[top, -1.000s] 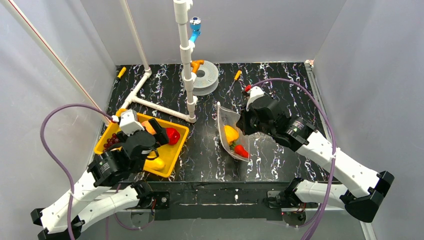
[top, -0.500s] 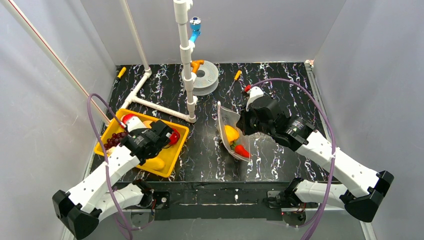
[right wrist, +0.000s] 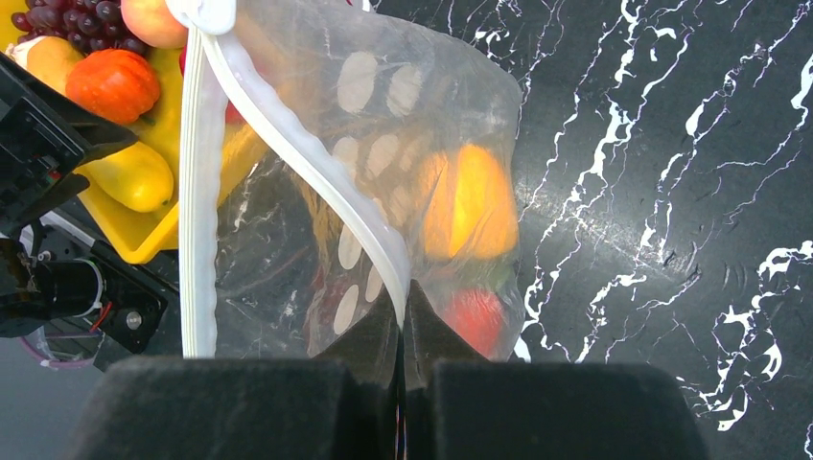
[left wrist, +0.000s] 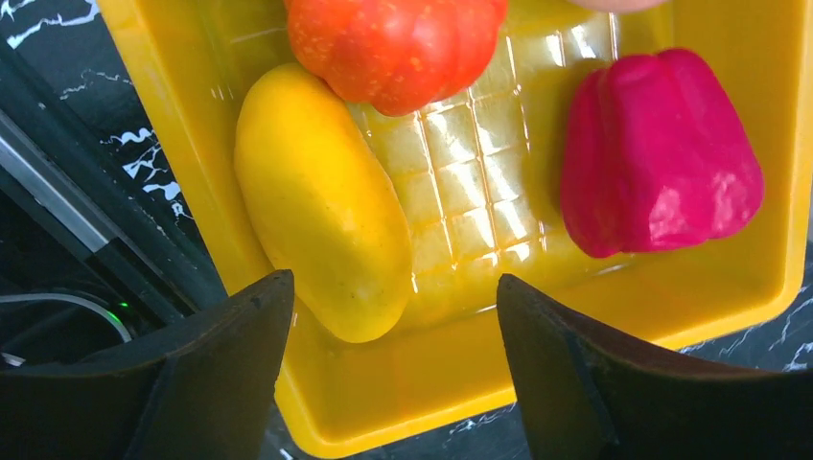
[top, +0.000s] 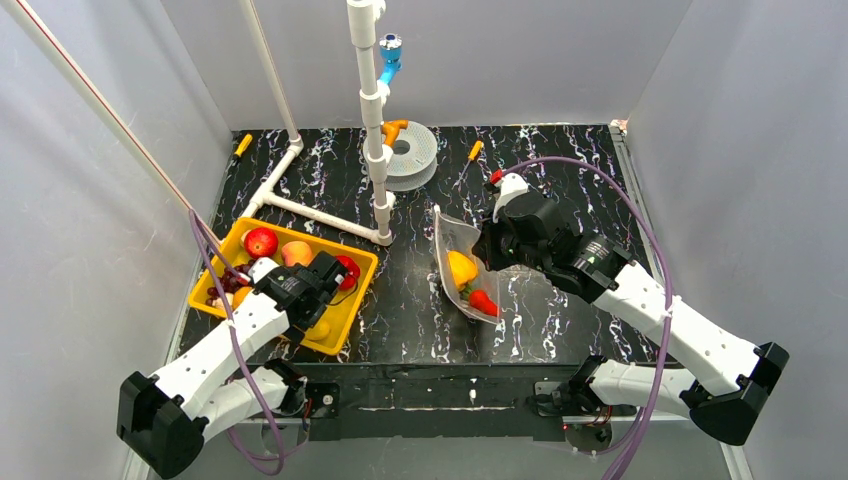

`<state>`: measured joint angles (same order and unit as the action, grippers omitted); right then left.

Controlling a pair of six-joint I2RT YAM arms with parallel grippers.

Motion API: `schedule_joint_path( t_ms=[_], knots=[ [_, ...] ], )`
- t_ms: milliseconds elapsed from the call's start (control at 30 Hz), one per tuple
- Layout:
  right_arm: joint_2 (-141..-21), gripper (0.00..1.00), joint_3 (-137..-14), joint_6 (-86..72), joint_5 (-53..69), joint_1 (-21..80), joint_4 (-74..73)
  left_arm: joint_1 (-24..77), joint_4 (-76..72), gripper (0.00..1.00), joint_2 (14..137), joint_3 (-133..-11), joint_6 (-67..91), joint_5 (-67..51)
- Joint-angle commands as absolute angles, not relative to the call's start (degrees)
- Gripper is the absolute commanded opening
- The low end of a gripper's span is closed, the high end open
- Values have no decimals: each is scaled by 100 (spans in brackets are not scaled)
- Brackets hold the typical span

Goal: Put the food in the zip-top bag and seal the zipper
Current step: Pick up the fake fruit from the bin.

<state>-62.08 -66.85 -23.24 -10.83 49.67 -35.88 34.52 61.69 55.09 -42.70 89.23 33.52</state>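
- Since a second ago, we are logging the left arm swinging its elbow inward and dropping its wrist toward the near end of the yellow tray (left wrist: pixel 168 115). This is uncovering a red apple (top: pixel 261 241) and a peach (top: pixel 296 252) at the far end. The bag and right arm are not shifting.
- We are reading the left gripper (left wrist: pixel 393 379) as released. Its fingers are standing wide apart above the tray, with the near tip of a long yellow fruit (left wrist: pixel 321 201) lying between them and nothing clasped.
- An orange squash (left wrist: pixel 393 48) and a red pepper (left wrist: pixel 657 153) are sitting beside that fruit, and purple grapes (right wrist: pixel 67 19) are waiting at the tray's left end.
- As we are judging it, the step in hand is fetching the next piece of food, with loading only partly done.
- Right of the tray, the zip-top bag (top: pixel 452 235) is standing on the table (top: pixel 420 290), already holding a yellow-orange piece (top: pixel 461 268) and a red piece (top: pixel 483 300).
- We are noting the zipper (right wrist: pixel 288 163) gaping, unsealed.
- We are seeing the right gripper (right wrist: pixel 403 311) clenched on the bag's rim at the zipper, propping the mouth open.
- For the next move, we are thinking of lowering around the yellow fruit and closing across its narrow width, since it is glossy and may slip. After that comes lifting it and carrying it rightward into the mouth.
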Motion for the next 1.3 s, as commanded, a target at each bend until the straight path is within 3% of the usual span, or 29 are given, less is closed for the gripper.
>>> schedule_joint_path(
  t_ms=[0,600,733,967,1133,1267],
  knots=[
    [-6087,1,-6688,-2342,-1131,4997,-3400,3329,6295,71,5508,-4074,9466,3433],
    [-6073,1,-6655,-2344,-1141,4992,-3420,3084,5744,72,6021,-3411,9679,3404],
    [-6047,1,-6662,-2332,-1162,4992,-3452,3053,5690,65,6043,-3489,9557,3347],
    [-6063,1,-6694,-2309,-1178,4992,-3437,3041,5992,43,5692,-3780,9402,3542],
    [-6115,1,-6714,-2295,-1171,4992,-3428,3041,6162,39,5319,-4214,9042,3528],
    [-6143,1,-6747,-2280,-1173,4993,-3443,3041,5719,28,4624,-4480,8254,3234]
  ],
)
